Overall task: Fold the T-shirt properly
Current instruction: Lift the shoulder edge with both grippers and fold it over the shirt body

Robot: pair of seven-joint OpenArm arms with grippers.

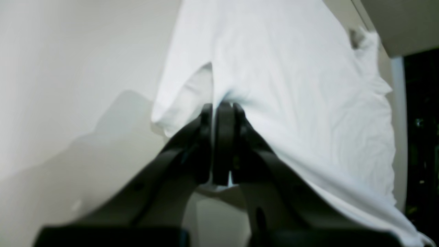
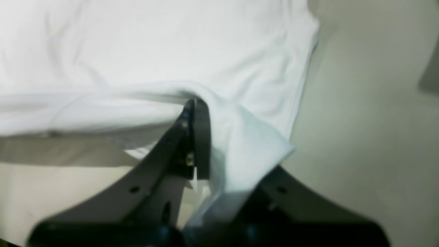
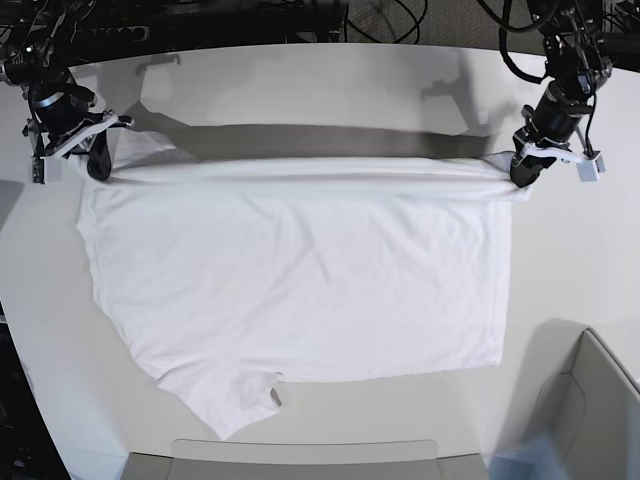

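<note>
Clearly each gripper, left and right, pinches the T-shirt, apparently its far edge.

A smooth off-white tabletop fills nearly the whole base view, its surface evenly lit from above, with soft grey shadows lying across its upper part. Along the top edge of the frame, beyond the table's far rim, black cables tangle over a dark, greyish floor. At the lower right corner sits a pale grey bin with a slanted wall, and along the bottom edge, near the centre, a flat grey ledge runs level with the frame. In the left wrist view, the far right shows the table's pale edge against a dark, unlit space.
</note>
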